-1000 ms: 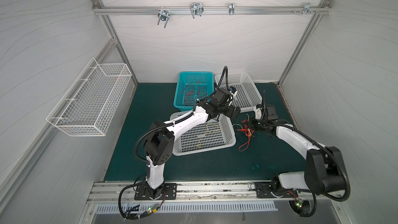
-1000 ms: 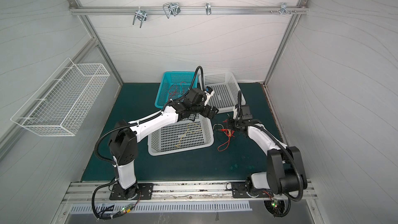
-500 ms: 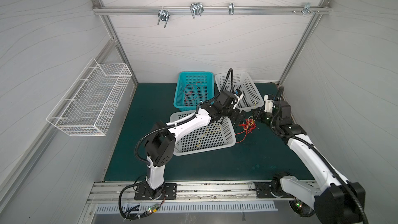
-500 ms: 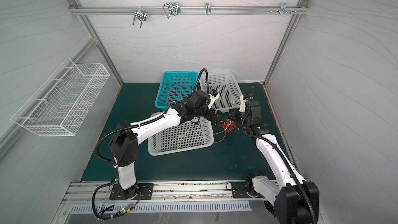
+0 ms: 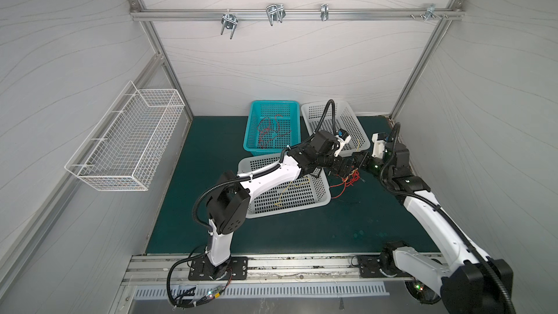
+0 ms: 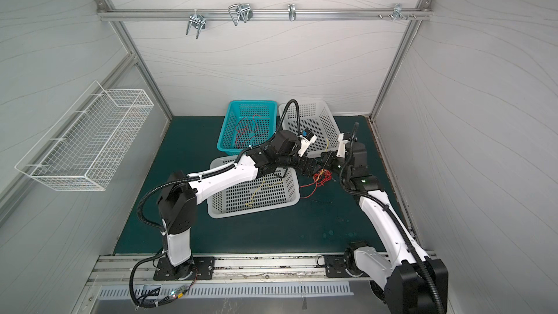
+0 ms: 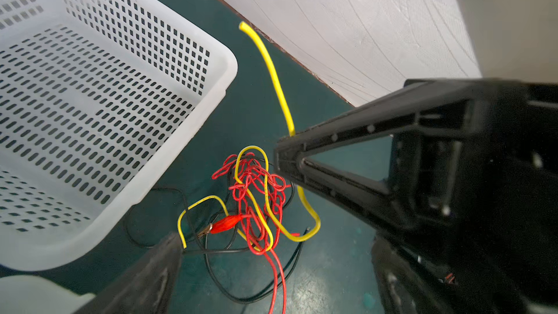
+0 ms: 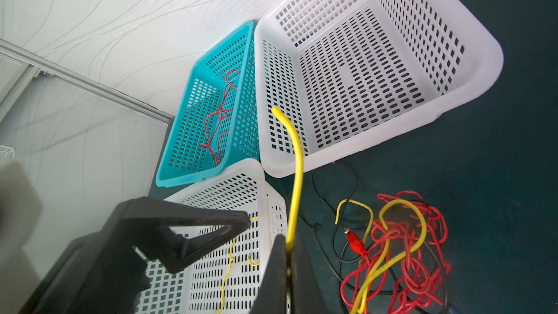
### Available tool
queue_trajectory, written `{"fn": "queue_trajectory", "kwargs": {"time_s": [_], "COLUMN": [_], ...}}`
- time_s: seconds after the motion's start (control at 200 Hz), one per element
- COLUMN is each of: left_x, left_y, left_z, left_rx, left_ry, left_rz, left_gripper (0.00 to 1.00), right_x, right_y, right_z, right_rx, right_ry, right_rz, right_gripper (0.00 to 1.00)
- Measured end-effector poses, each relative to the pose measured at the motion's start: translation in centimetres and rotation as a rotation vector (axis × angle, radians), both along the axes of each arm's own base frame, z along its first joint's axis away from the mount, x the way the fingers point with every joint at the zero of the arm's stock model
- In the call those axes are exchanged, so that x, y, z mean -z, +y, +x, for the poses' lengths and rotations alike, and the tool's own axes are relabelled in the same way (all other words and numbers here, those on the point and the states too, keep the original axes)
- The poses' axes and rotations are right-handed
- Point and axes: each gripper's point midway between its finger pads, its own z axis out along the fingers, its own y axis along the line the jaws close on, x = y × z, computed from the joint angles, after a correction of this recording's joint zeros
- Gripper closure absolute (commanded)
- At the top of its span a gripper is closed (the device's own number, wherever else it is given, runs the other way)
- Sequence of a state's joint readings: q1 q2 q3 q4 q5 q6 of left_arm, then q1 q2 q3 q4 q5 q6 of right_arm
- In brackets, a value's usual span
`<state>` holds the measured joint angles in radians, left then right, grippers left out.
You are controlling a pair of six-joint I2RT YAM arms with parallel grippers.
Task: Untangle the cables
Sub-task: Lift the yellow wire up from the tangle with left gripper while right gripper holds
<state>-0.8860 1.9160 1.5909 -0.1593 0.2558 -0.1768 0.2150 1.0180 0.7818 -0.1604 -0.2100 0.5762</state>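
Note:
The cables point(image 5: 347, 181) point(image 6: 320, 176) are a knot of red, yellow and black wires lying on the green mat, right of the near white basket point(image 5: 287, 211). My right gripper point(image 8: 287, 244) point(image 5: 360, 161) is shut on a thick yellow cable point(image 8: 297, 176) point(image 7: 271, 70); its free end sticks up and its other end runs down into the knot point(image 8: 401, 246). My left gripper point(image 7: 274, 243) point(image 5: 347, 168) hangs open just above the knot point(image 7: 256, 194), one finger on each side, holding nothing. A red alligator clip point(image 7: 226, 223) lies in the knot.
A teal basket point(image 5: 273, 104) at the back holds loose red wires point(image 5: 268, 132). A far white basket point(image 5: 305, 110) stands beside it. A thin yellow wire point(image 5: 290, 190) lies in the near white basket. A wire rack point(image 5: 126, 137) hangs on the left wall.
The right arm has drawn back and up toward the rear right with the yellow cable, pulling the knot along. The left gripper has moved right from over the near basket to above the knot.

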Motion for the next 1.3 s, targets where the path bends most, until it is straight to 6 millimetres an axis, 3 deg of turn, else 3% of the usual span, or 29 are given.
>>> {"fn": "queue_trajectory", "kwargs": {"time_s": [0.24,0.39,0.635,0.695,0.765,0.88,1.106,1.196,1.301], "left_x": [0.8,0.1,0.3,0.8,1.2,1.1,1.7,2.1,2.5], "left_y": [-1.0,-1.4,-2.2,-2.4,-2.8,-3.2,-2.7,-2.3,-2.0], "left_z": [-0.5,-0.5,-0.3,-0.4,-0.5,-0.8,-0.3,-0.1,0.1], "left_rx": [0.009,0.008,0.009,0.012,0.023,0.036,0.002,-0.018,-0.036], "left_ry": [0.023,0.016,0.022,0.04,0.049,0.044,0.036,0.031,0.029], "left_rz": [-0.011,-0.041,-0.067,-0.069,-0.072,-0.074,-0.04,-0.02,0.004], "left_gripper": [0.06,0.18,0.61,0.75,1.0,1.0,1.0,1.0,1.0], "right_x": [-1.8,-2.4,-2.5,-2.5,-2.6,-2.7,-2.0,-0.4,1.6], "right_y": [0.0,0.0,0.2,0.3,0.3,0.2,-0.9,-2.2,-4.3], "right_z": [-0.5,-0.7,-0.8,-0.9,-0.9,-1.1,-0.9,-1.1,-1.6], "right_rx": [0.01,0.013,0.004,0.0,-0.001,0.001,0.05,0.098,0.171], "right_ry": [-0.049,-0.06,-0.056,-0.057,-0.06,-0.064,-0.059,-0.032,0.004], "right_rz": [0.047,0.064,0.079,0.082,0.083,0.08,0.034,0.01,-0.007], "right_gripper": [1.0,1.0,1.0,1.0,1.0,1.0,0.61,0.47,0.39]}}
